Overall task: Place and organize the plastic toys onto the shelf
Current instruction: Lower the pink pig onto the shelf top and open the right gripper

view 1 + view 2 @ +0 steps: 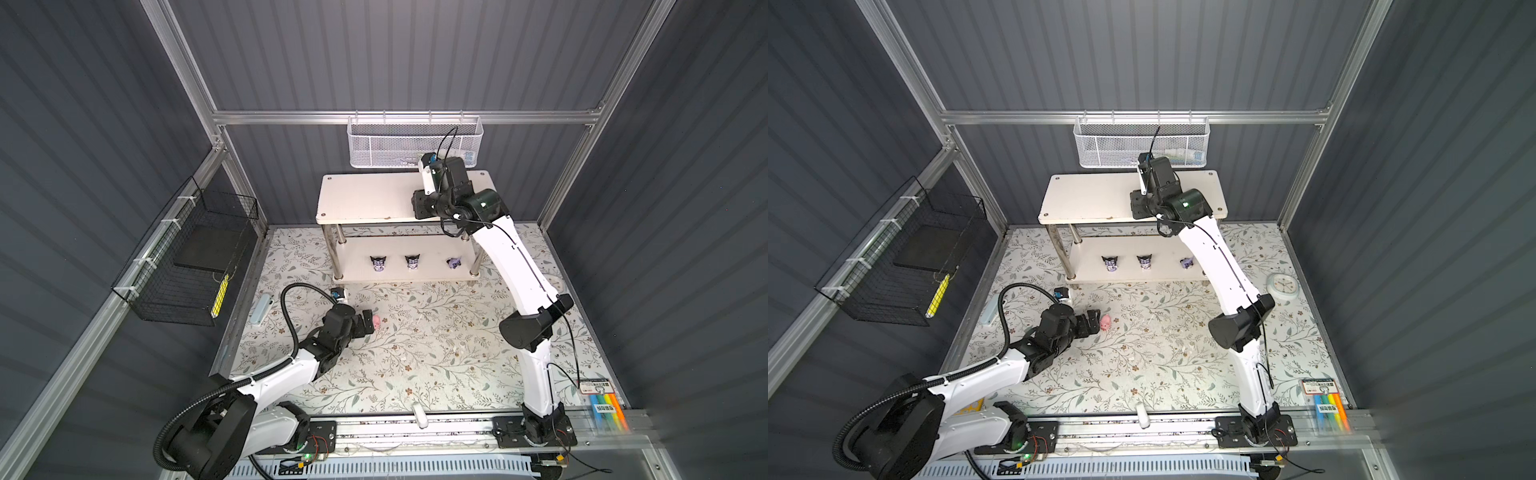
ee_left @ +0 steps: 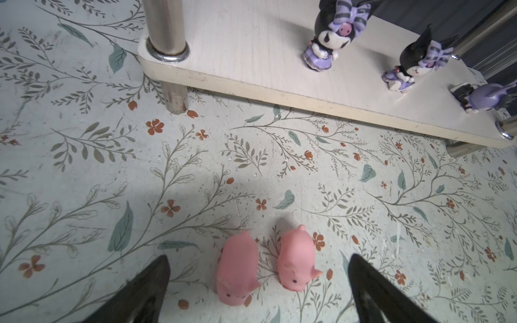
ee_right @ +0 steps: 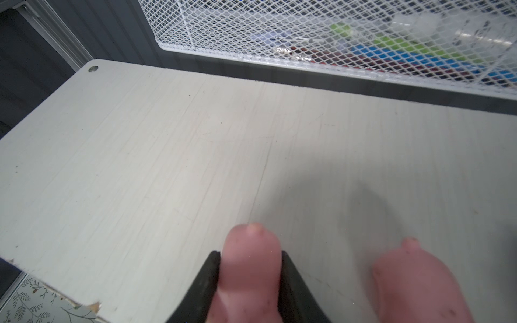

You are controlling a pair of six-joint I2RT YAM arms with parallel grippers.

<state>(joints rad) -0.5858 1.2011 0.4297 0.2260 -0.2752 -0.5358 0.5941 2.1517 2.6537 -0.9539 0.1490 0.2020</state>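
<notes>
My right gripper (image 3: 249,253) is shut on a pink pig (image 3: 251,265) low over the shelf's top board (image 3: 167,167). A second pink pig (image 3: 414,282) sits on that board close beside it. In both top views the gripper (image 1: 419,205) hangs over the top board's right half (image 1: 365,199). Two more pink pigs (image 2: 237,268) (image 2: 296,260) lie side by side on the floral mat, between the fingers of my open left gripper (image 2: 258,257), which touch neither. Three black-and-purple figures (image 1: 377,263) (image 1: 412,262) (image 1: 454,262) stand in a row on the lower board, the rightmost tipped over.
A white mesh basket (image 1: 411,141) hangs on the back wall just above the shelf. A black wire basket (image 1: 195,257) hangs on the left wall. A round clock (image 1: 1282,285), a marker pack (image 1: 604,409) and a pale blue item (image 1: 261,308) lie on the mat's edges.
</notes>
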